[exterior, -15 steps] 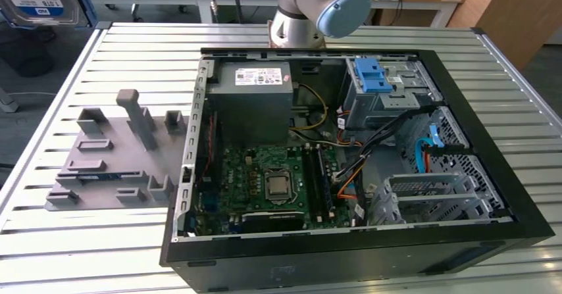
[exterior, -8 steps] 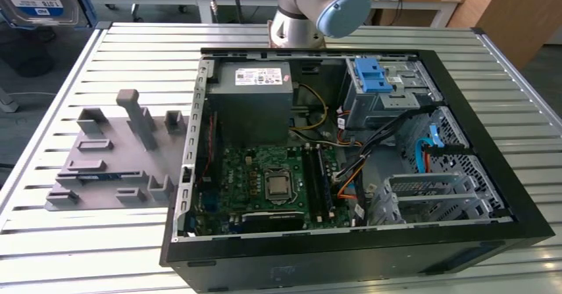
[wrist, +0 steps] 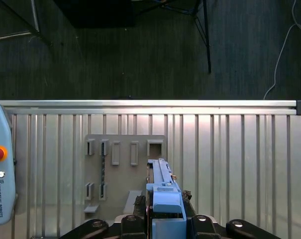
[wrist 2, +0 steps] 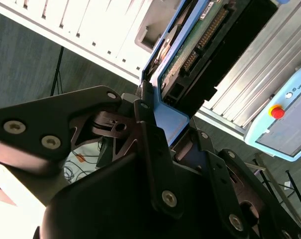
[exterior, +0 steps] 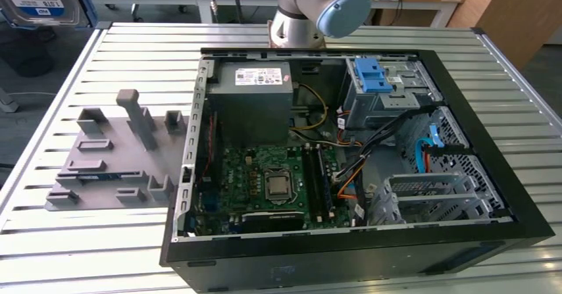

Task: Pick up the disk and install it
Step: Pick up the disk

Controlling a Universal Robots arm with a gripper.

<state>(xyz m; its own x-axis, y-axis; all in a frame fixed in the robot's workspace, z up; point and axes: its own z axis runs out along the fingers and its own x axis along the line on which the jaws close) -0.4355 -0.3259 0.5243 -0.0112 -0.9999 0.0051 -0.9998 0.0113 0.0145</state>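
Disk (wrist 2: 190,55) sits clamped edgewise in the claw (wrist 2: 166,118) above the grey fixture (wrist: 123,174)

In the exterior view the arm (exterior: 309,14) appears as an upright grey column, with a rounded joint housing that carries a pale blue cap. In both wrist views the gripper (wrist 2: 170,124) (wrist: 164,216) points away from the camera. Its black linkage fingers (wrist 2: 148,134) are drawn in from either side and clamp the blue-framed end of the disk (wrist 2: 190,55), which is held edge-on between them.
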